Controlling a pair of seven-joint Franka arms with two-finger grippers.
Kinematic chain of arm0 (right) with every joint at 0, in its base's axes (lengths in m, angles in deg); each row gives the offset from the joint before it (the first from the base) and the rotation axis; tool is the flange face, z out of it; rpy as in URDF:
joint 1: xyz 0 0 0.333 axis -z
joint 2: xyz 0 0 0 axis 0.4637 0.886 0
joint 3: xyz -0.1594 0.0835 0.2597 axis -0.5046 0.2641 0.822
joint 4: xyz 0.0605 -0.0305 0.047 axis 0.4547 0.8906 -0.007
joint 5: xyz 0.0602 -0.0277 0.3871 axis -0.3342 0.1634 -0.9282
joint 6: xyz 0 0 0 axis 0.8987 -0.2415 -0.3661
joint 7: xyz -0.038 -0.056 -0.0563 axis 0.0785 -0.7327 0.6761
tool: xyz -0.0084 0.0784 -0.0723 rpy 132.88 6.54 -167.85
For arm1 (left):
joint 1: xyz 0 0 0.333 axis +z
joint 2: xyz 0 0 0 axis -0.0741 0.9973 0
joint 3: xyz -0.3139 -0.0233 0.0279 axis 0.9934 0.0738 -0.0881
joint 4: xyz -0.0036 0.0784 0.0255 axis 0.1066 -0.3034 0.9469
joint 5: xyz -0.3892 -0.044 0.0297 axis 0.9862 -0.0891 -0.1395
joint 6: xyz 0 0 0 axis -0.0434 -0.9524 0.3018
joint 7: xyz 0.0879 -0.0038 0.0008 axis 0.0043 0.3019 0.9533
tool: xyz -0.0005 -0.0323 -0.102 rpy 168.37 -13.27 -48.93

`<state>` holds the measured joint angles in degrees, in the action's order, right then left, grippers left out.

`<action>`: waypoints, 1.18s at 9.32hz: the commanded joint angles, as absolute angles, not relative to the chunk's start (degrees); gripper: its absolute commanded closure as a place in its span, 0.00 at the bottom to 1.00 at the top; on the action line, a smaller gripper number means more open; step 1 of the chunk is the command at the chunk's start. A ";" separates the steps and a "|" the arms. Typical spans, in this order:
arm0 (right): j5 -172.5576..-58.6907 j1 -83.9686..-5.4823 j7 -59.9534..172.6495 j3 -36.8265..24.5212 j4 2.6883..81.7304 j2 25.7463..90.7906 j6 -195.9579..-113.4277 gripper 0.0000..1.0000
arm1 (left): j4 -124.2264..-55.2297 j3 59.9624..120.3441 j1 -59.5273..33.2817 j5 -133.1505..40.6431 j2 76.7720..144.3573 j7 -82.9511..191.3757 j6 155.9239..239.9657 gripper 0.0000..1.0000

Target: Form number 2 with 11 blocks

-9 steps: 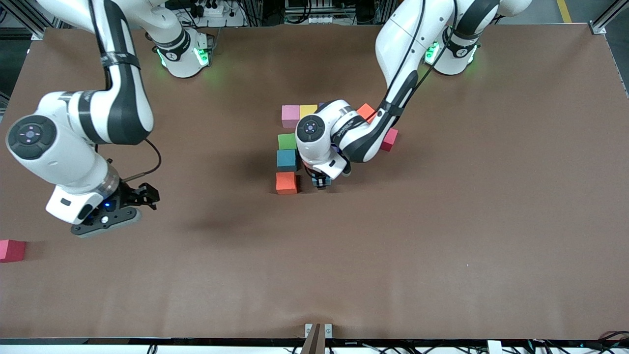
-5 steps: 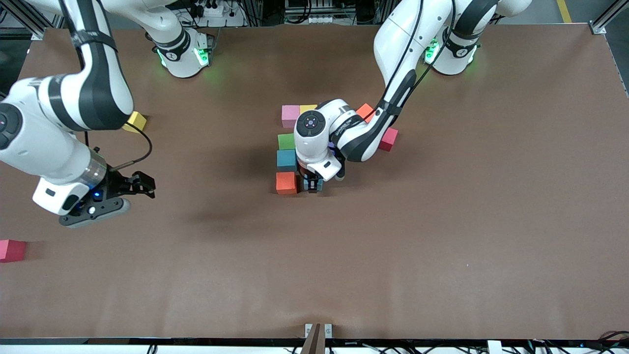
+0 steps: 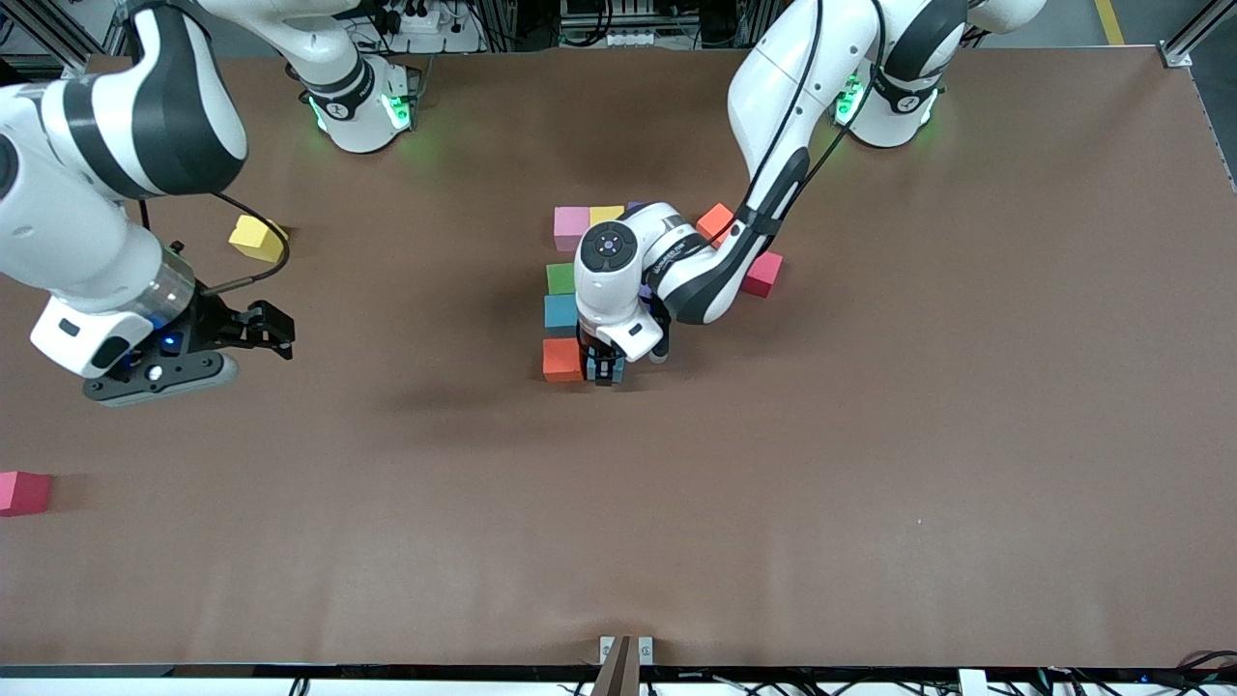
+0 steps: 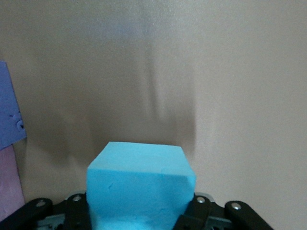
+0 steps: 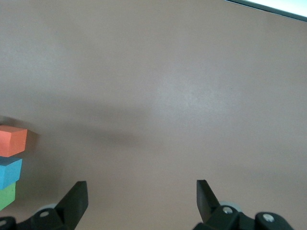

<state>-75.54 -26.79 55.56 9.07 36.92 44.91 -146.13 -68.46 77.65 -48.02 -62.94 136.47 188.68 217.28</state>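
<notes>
**Brown table, digit 2 partly laid, next cube at its spot**

Brown matte table (image 3: 870,464) carries a partly built number 2 (image 3: 570,290) near its middle: a pink cube (image 3: 570,227) and a yellow cube (image 3: 607,214) toward the bases' edge, then a green cube (image 3: 563,278), a blue cube (image 3: 561,314) and an orange cube (image 3: 562,359) in a column toward the camera's edge. The rest is partly hidden under the left arm.

A light blue cube (image 4: 140,184) is held in the left gripper (image 3: 606,368), its jaws narrowed onto it, just beside the orange cube; whether it touches the table cannot be told. This is judged to be the placing of the bottom row's second cube.

The right gripper (image 3: 253,327) is spread wide and holds nothing, over bare table toward the right arm's end, near a loose yellow cube (image 3: 257,238). A red cube (image 3: 23,492) lies at that end's edge.

Next, the held cube should be set flush against the orange one and released without shifting it.
</notes>
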 commanded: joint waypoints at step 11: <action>-74.21 -24.81 56.23 14.24 36.36 42.80 -140.95 0.00 | -64.72 76.40 -49.51 -62.10 139.26 196.21 217.01 1.00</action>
